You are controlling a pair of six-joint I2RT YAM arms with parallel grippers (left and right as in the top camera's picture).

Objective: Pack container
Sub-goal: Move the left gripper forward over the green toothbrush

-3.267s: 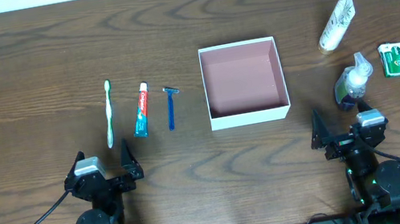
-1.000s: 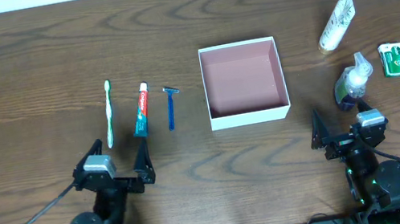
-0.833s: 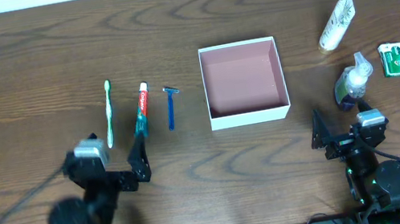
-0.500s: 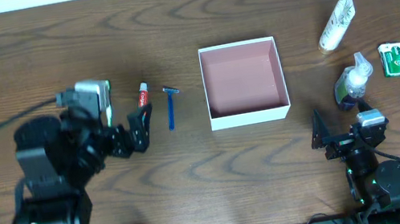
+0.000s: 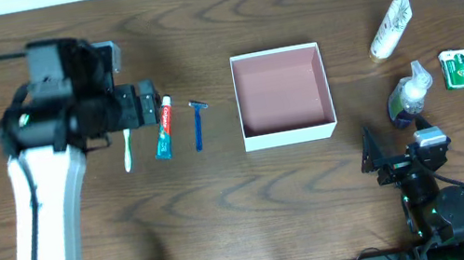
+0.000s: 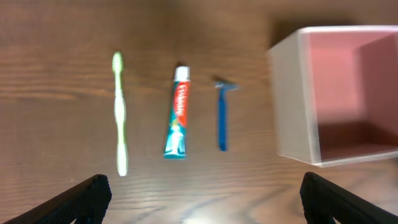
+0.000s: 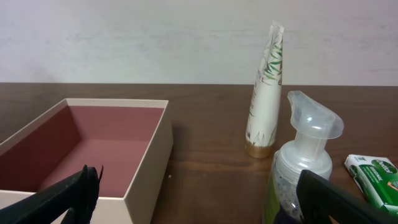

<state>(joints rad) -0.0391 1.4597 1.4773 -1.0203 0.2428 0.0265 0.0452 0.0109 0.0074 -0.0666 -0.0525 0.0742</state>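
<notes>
The container [image 5: 289, 134], a shallow square box with white walls and a dusty pink inside, sits at the table's middle and holds nothing. It also shows in the left wrist view [image 6: 292, 99] and the right wrist view [image 7: 146, 168]. Left of it lie a green toothbrush [image 5: 127, 153], a toothpaste tube [image 5: 162, 129] and a blue razor [image 5: 198, 124]. My left gripper [image 5: 136, 106] hovers above the toothbrush and toothpaste, open wide and empty [image 6: 208, 205]. My right gripper [image 5: 395, 142] hovers at the front right, open and empty [image 7: 199, 205].
Right of the container are a white lotion tube [image 5: 391, 21], a pump bottle [image 5: 409, 94] and a small green packet [image 5: 456, 69]. The pump bottle [image 7: 305, 155] stands close to my right gripper's right finger. The left wrist view shows the toothbrush [image 6: 119, 112], toothpaste [image 6: 178, 115] and razor [image 6: 222, 115].
My left arm has risen from its rest at the front and swung toward the back over the toothbrush and toothpaste. The right arm has not moved.
</notes>
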